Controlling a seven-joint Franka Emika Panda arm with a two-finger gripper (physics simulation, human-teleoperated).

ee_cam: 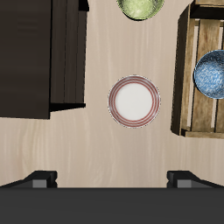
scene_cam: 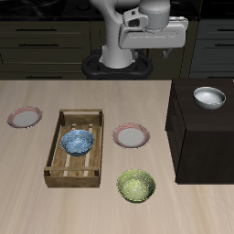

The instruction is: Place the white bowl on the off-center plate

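I am judging the white bowl (scene_cam: 209, 97) light, rigid, slippery: pinch its rim. Gripper (ee_cam: 112, 179) fingers are standing spread, empty.

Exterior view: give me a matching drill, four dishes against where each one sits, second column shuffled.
Column 1:
1. white bowl
2. blue patterned bowl
3. green speckled bowl
4. pink-rimmed plate far from the crate

Column 2:
A. inside the wooden crate
B. on the bare table, near its front edge
C. on top of the dark cabinet
D. on the table alone, beyond the crate's far side from the cabinet

Pairs: 1-C, 2-A, 3-B, 4-D
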